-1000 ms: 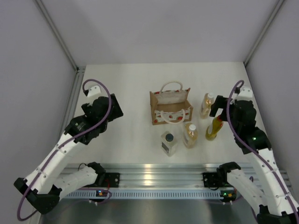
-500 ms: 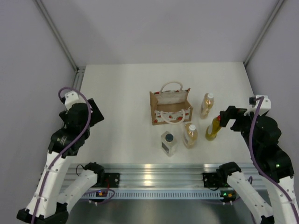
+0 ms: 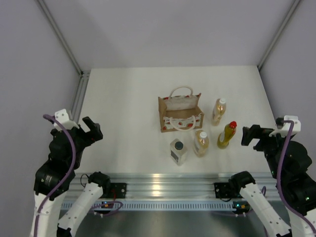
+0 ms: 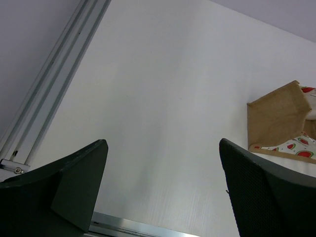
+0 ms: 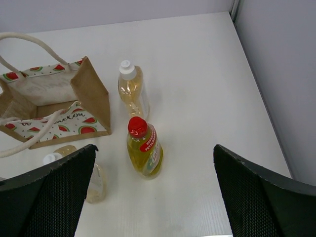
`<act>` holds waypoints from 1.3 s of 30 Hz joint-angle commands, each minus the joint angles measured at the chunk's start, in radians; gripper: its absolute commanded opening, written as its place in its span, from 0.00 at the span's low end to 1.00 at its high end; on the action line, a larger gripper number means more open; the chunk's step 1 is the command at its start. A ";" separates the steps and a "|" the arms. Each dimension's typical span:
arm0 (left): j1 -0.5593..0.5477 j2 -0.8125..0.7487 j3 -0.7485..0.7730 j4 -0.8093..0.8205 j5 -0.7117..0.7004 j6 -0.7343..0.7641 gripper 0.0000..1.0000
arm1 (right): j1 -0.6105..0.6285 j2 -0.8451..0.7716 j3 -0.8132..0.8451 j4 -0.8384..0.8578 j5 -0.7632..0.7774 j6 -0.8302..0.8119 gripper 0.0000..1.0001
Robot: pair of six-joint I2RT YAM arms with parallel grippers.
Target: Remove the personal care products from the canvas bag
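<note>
The canvas bag (image 3: 180, 112) stands upright mid-table, and no bottle shows inside it. All the personal care products stand on the table outside it. One amber bottle (image 3: 219, 111) is right of the bag, and the yellow bottle with red cap (image 3: 226, 135) is in front of that. The second amber bottle (image 3: 201, 143) and the clear squarish bottle (image 3: 178, 151) stand in front of the bag. My right gripper (image 3: 252, 136) is open and empty, right of the yellow bottle (image 5: 144, 148). My left gripper (image 3: 91, 129) is open and empty, far left of the bag (image 4: 276, 118).
A metal rail (image 3: 163, 185) runs along the near edge of the table. Grey walls close in the left, back and right sides. A rail (image 4: 54, 94) runs along the table's left edge.
Both arms have pulled back toward the near edge. The right gripper has moved away from the yellow bottle, which stands alone. The left gripper has moved left and nearer.
</note>
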 commanded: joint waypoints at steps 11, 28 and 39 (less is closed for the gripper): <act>-0.001 -0.098 0.024 -0.083 0.126 0.050 0.98 | 0.061 -0.002 0.048 -0.088 0.106 -0.012 1.00; -0.001 -0.099 -0.005 -0.071 0.141 0.033 0.99 | 0.079 0.005 0.042 -0.083 0.142 -0.006 0.99; -0.001 -0.096 -0.005 -0.067 0.141 0.034 0.99 | 0.082 0.005 0.042 -0.085 0.149 -0.003 0.99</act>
